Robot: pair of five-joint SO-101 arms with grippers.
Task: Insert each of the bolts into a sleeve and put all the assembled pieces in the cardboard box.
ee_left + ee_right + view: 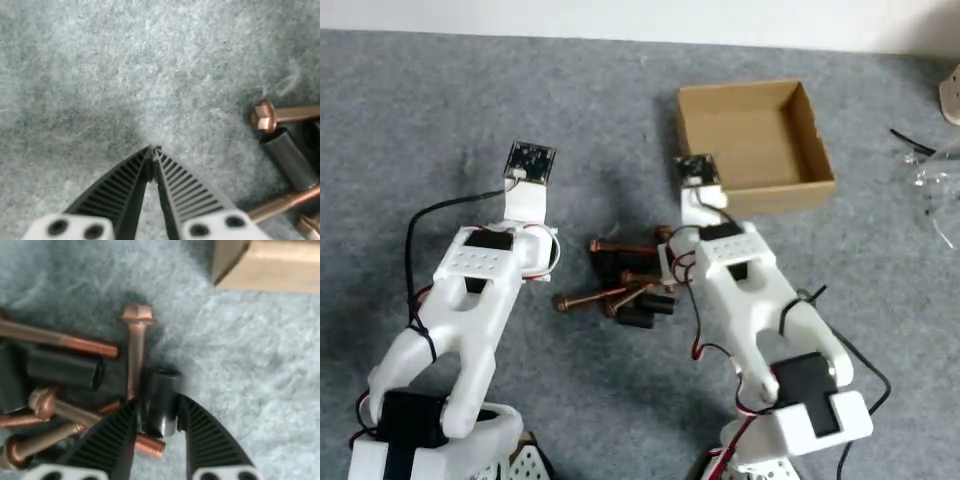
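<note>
Mid-frame, copper-coloured metal bolts [585,298] and short black cylindrical sleeves [642,312] lie heaped lower left of the brown cardboard box [780,198], the right pincer [157,407] standing apart astride one sleeve [162,390], perhaps touching it, the left pincer [152,150] closed.

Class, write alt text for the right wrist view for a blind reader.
The open right hand straddles a black sleeve among copper bolts and other sleeves on grey carpet. A cardboard box corner sits beyond them.

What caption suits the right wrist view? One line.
Right gripper straddles a black sleeve among copper bolts, cardboard box nearby.
</note>
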